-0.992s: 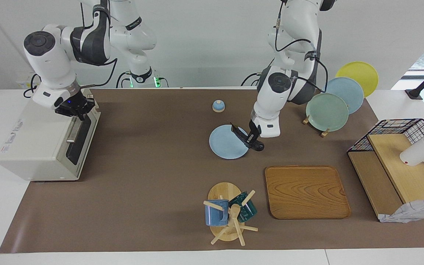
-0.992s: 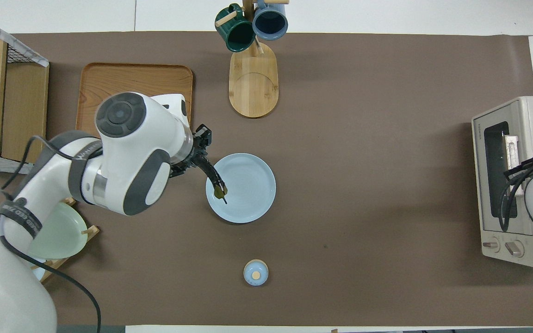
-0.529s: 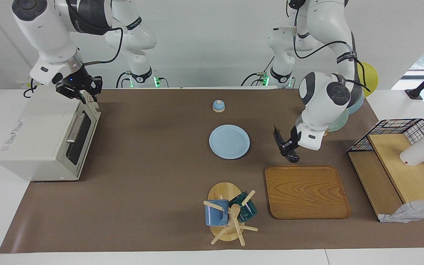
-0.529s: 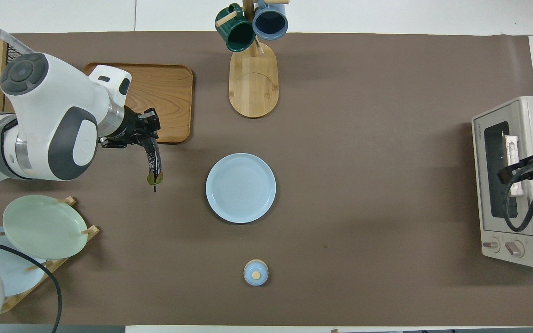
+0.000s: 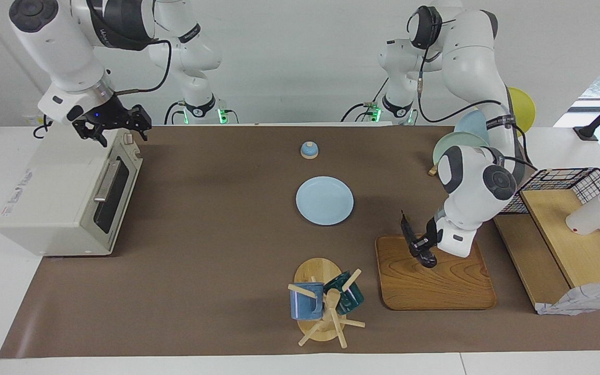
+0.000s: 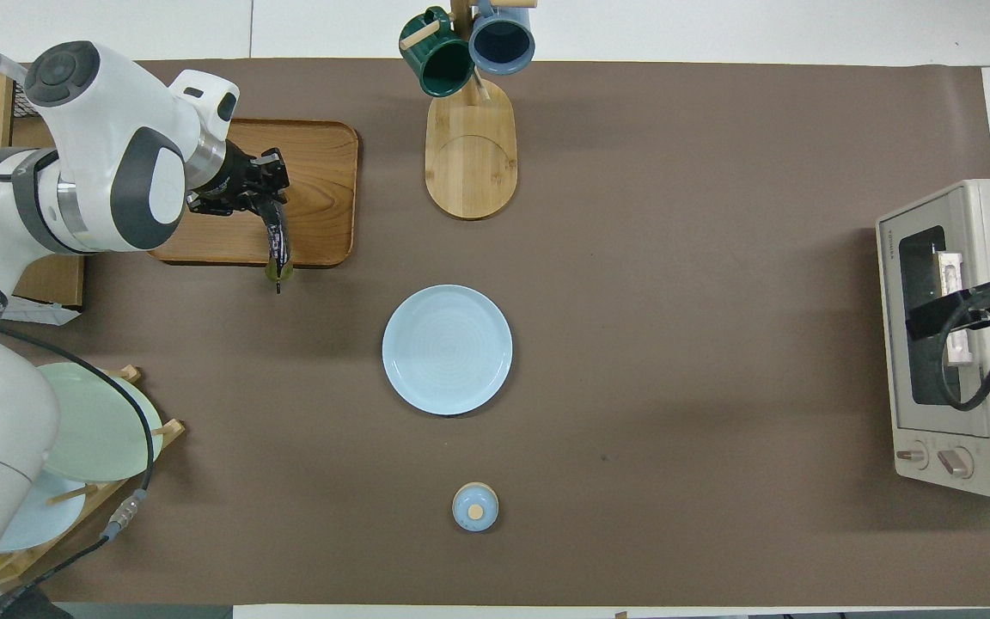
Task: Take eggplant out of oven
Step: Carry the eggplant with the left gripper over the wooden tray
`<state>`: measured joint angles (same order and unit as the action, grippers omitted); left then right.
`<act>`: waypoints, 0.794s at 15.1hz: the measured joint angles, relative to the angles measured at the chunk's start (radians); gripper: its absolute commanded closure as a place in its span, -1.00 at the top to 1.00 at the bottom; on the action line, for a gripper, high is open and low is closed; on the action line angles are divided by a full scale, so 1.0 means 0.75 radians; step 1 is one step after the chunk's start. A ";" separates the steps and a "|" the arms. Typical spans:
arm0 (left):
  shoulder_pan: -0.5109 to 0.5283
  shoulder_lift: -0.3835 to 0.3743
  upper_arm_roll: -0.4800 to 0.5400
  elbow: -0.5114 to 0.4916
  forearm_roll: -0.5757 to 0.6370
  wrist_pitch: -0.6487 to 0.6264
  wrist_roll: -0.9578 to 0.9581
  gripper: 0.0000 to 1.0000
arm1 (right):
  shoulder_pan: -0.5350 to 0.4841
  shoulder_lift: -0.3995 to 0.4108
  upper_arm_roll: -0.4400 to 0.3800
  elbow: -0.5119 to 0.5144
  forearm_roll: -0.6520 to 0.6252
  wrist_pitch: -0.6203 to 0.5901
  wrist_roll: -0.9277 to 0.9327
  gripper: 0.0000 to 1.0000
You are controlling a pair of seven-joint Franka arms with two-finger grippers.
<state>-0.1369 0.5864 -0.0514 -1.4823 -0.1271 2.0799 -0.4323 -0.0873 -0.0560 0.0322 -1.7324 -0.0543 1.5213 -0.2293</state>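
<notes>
Overall, the brown mat (image 5: 216, 234) covers the table as one smooth flat sheet. Largest on it is the oven (image 5: 65, 195), a boxy off-white metal case with a dark glass door and a bar handle, standing at my right arm's end; the door is shut. My right gripper (image 5: 115, 125) hangs in the air over the middle of the oven's front top edge, fingers spread and holding nothing. At my left arm's end lies the wooden tray (image 5: 451, 286), a rounded rectangle with a wavy grain. My left gripper (image 5: 419, 249) is over the tray's edge, clenched on the eggplant (image 5: 412, 241), which is slim, glossy and dark, its thin stem tip jutting out over the mat in the overhead view (image 6: 277, 245). Round and smooth, the light blue plate (image 5: 325, 200) sits bare mid-table, nearer to the robots than the tray. Nearer still to the robots sits the small domed blue lid (image 5: 309, 150) with its wooden knob
</notes>
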 measured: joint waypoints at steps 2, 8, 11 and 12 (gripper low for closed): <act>0.003 0.021 0.000 0.013 0.007 0.019 0.052 -1.00 | 0.001 0.046 -0.002 0.075 0.000 -0.033 0.053 1.00; 0.003 0.036 -0.001 0.016 0.024 0.046 0.155 -1.00 | 0.001 0.147 -0.003 0.208 0.000 -0.106 0.100 1.00; 0.001 0.118 -0.008 0.109 0.041 -0.018 0.166 -1.00 | -0.017 0.166 -0.003 0.226 0.000 -0.120 0.140 1.00; 0.003 0.131 -0.007 0.140 0.041 -0.039 0.176 -1.00 | -0.032 0.166 -0.004 0.232 0.000 -0.120 0.144 1.00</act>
<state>-0.1348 0.6849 -0.0566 -1.3776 -0.0960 2.0504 -0.3004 -0.1114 0.0685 0.0295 -1.5587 -0.0542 1.4309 -0.1209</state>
